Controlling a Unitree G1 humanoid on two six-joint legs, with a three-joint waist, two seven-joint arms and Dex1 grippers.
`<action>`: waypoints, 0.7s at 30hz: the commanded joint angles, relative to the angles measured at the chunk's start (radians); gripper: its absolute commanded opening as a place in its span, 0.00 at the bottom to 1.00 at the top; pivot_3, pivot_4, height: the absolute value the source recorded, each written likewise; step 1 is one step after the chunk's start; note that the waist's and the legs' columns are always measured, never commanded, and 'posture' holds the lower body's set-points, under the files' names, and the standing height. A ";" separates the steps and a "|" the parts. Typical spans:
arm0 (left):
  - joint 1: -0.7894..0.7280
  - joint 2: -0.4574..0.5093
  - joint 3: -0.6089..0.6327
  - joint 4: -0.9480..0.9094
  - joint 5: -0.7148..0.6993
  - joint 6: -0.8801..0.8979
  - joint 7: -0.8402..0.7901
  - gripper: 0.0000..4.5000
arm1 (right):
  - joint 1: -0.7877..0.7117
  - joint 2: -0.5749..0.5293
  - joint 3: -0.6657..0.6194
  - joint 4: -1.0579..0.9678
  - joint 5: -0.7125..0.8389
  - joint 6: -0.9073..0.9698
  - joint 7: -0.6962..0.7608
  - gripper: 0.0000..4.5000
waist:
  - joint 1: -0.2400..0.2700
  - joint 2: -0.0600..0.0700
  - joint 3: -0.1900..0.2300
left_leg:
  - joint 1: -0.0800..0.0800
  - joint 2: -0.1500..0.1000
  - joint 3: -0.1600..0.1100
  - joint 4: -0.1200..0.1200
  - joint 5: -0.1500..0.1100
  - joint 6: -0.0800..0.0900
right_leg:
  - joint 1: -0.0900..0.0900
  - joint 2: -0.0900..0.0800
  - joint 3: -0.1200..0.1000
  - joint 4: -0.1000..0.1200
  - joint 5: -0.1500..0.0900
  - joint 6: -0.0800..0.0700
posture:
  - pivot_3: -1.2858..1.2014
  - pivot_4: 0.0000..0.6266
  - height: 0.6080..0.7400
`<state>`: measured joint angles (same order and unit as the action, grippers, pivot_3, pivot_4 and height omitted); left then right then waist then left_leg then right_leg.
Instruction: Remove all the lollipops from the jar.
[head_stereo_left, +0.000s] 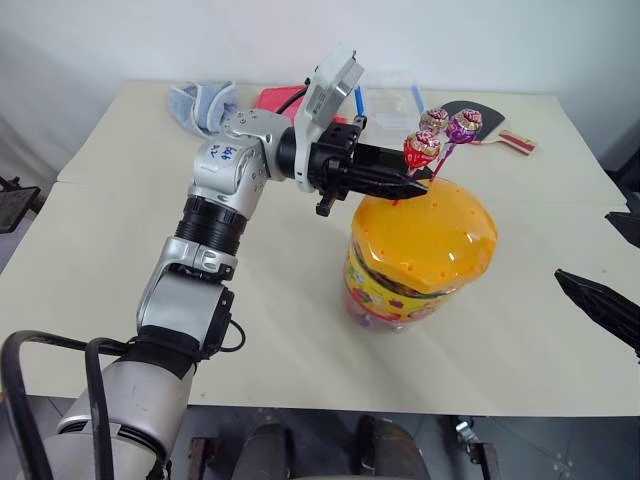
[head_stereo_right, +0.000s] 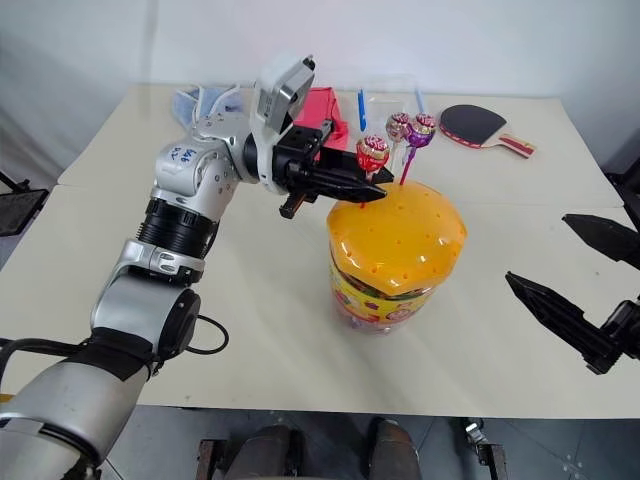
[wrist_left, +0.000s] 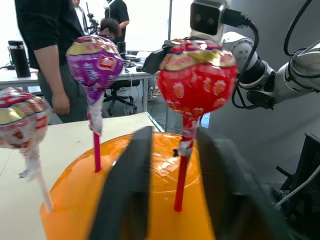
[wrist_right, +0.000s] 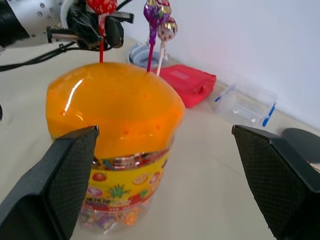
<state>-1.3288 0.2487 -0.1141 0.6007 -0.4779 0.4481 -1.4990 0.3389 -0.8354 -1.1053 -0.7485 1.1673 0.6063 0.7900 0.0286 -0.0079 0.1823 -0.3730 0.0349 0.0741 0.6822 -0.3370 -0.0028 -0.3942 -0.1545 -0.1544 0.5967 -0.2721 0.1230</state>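
Observation:
The jar (head_stereo_left: 400, 285) is a clear tub with a yellow-red label and a domed orange lid (head_stereo_left: 425, 230), standing mid-table. Three lollipops stick up from the lid's far side: a red one (head_stereo_left: 421, 148), a silvery-pink one (head_stereo_left: 433, 120) and a purple one (head_stereo_left: 464, 125). My left gripper (head_stereo_left: 415, 190) reaches in level from the left, just above the lid. Its fingers (wrist_left: 125, 190) are closed in on the red lollipop's stick (wrist_left: 181, 175), below the candy. My right gripper (head_stereo_right: 537, 248) stands open to the right of the jar, apart from it and holding nothing.
Behind the jar lie a red-and-black ping-pong paddle (head_stereo_left: 495, 130), a clear box with blue clips (head_stereo_left: 390, 95), a red pouch (head_stereo_left: 280, 98) and a blue-white cloth (head_stereo_left: 200, 105). A person (wrist_left: 45, 50) stands beyond the table in the left wrist view.

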 joint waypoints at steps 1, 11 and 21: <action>-0.060 0.019 0.038 -0.016 -0.008 0.012 -0.001 0.01 | -0.013 -0.008 0.008 -0.054 0.085 -0.026 -0.046 1.00 | 0.000 0.000 0.000 | 0.000 0.000 0.000 0.000 0.000 0.000 | 0.000 0.000 0.000 0.000 0.000 0.000 | 0.52 0.24 1.00; -0.130 0.091 0.094 -0.032 0.004 0.073 0.097 0.01 | -0.078 -0.062 0.085 -0.047 0.120 -0.041 -0.097 1.00 | 0.000 0.000 0.000 | 0.000 0.000 0.000 0.000 0.000 0.000 | 0.000 0.000 0.000 0.000 0.000 0.000 | 0.52 0.24 1.00; -0.030 0.337 0.029 -0.032 0.208 0.290 0.408 0.01 | -0.091 -0.091 0.112 0.006 0.084 -0.034 -0.039 1.00 | -0.001 -0.001 0.000 | 0.002 0.000 0.000 0.000 0.000 0.000 | 0.000 0.000 0.002 0.001 0.000 0.000 | 0.52 0.24 1.00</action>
<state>-1.3932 0.5592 -0.0527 0.5905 -0.3195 0.7023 -1.1235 0.2497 -0.9167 -0.9832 -0.7488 1.2565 0.5880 0.7386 0.0272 -0.0088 0.1828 -0.3712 0.0347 0.0745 0.6819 -0.3371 -0.0027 -0.3943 -0.1541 -0.1523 0.5981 -0.2720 0.1231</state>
